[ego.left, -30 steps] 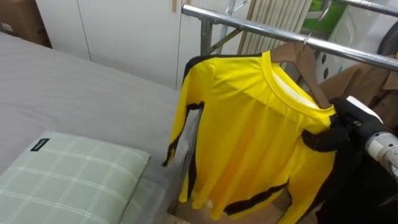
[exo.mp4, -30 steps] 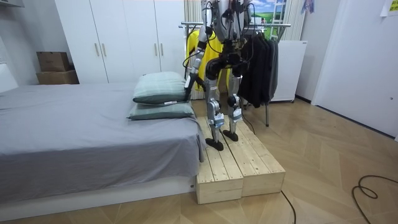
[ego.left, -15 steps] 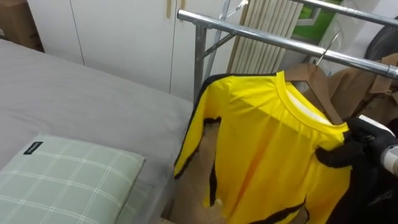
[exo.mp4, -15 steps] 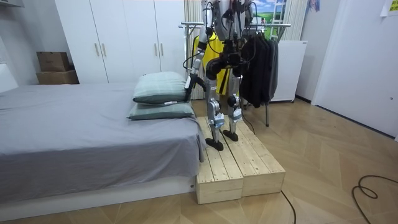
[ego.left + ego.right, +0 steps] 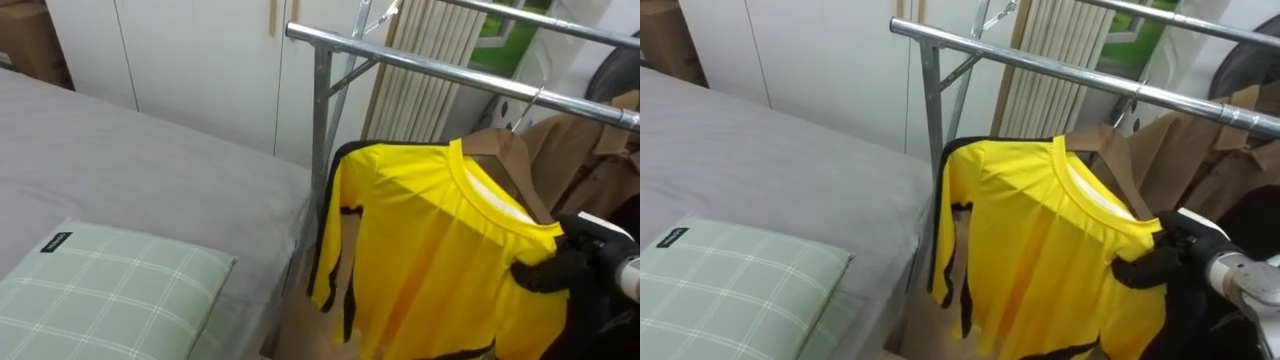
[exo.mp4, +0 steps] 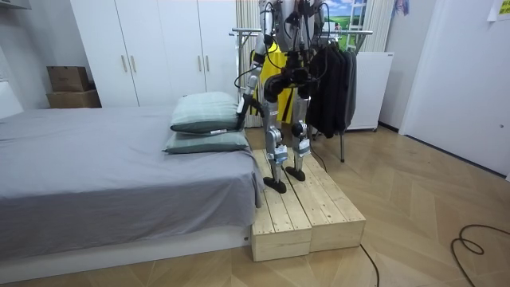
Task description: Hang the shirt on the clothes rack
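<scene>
The grey bed (image 5: 140,160) is lying at the robot's left, and the robot is standing beside it on a wooden platform (image 6: 311,215), facing the clothes rack (image 5: 420,68); the yellow shirt (image 5: 430,250) is hanging just under the rack's rail, next to a brown coat (image 5: 590,170); a green checked pillow (image 5: 110,290) is resting on the bed; the shirt is sitting on a wooden hanger (image 5: 505,158), whose hook is reaching up to the rail, but whether it is sitting over the rail I cannot tell; the right hand (image 5: 556,268) is holding the shirt's shoulder, its dark fingers clamping on the cloth; the left hand (image 6: 241,108) is hanging low near the pillow, and its state I cannot tell.
</scene>
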You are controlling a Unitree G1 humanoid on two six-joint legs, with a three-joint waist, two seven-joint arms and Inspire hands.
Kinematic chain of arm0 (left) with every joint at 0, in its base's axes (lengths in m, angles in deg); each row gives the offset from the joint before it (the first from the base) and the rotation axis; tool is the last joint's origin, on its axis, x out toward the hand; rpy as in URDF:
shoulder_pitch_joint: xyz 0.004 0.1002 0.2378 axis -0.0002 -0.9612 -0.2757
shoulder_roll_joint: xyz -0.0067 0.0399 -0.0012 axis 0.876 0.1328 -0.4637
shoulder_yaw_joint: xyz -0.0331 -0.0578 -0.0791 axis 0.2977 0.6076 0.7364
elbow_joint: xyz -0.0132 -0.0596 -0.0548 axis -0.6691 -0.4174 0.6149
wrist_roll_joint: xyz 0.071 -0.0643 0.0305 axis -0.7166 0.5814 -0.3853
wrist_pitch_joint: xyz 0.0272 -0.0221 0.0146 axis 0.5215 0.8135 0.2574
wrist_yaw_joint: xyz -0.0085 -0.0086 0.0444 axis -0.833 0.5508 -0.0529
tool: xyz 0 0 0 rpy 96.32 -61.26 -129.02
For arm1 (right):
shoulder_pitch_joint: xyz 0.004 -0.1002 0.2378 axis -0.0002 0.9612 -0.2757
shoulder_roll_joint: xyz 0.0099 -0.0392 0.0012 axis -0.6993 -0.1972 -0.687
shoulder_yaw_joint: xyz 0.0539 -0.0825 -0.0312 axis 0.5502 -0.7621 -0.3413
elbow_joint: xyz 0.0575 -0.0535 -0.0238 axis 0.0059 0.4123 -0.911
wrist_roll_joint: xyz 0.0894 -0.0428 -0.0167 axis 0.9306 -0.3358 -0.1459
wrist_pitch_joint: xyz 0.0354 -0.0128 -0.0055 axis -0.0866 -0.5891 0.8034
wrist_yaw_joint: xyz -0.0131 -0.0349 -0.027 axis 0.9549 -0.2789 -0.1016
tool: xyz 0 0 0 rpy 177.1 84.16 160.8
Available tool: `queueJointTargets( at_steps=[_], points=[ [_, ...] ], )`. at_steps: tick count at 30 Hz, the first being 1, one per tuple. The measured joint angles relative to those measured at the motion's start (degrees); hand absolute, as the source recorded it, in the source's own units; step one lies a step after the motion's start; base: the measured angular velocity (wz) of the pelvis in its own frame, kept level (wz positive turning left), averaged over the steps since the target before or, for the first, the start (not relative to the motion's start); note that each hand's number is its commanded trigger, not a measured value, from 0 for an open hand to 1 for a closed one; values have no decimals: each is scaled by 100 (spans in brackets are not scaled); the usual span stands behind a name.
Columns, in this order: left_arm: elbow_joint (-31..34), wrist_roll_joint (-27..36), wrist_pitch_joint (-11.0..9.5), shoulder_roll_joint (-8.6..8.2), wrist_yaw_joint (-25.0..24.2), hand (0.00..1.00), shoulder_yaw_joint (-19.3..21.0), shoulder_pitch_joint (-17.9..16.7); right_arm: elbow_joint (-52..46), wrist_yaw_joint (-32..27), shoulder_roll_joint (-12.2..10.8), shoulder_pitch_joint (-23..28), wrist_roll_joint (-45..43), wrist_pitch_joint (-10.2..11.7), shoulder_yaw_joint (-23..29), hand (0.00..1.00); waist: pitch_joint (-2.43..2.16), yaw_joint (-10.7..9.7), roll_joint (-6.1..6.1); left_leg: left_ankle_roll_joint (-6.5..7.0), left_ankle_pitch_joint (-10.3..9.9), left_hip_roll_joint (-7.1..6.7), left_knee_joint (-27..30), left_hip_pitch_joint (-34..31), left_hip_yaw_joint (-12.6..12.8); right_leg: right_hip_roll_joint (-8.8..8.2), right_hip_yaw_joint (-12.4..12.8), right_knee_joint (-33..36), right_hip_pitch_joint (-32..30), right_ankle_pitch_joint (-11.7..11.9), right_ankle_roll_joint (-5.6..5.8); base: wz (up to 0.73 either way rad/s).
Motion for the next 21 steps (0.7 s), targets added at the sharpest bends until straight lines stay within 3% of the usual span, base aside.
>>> queueJointTargets(
  at_steps=[7,12,16,21],
  points=[
    [1,2,0,5,34,0,-6,16,147,-36,-19,0,286,3,-38,100,3,-3,1,-5,2,3,-13,0,-7,11,13,-10,-2,2,-3,0],
    [6,-12,0,7,29,0,-8,23,309,-141,-222,0,518,50,-42,100,8,-7,-6,-4,2,-4,-13,-1,-7,5,12,-12,-7,0,1,0],
    [9,-29,0,7,29,0,-6,53,305,-198,-227,-5,518,80,-42,100,37,5,-5,-4,1,-2,-24,-20,-15,4,-2,-14,-21,0,1,0],
    [8,-25,0,12,34,0,-22,83,305,-325,-227,-11,526,92,-47,100,41,7,0,-5,2,0,-26,-104,-21,7,-16,-15,-105,1,-4,0]
  ],
)
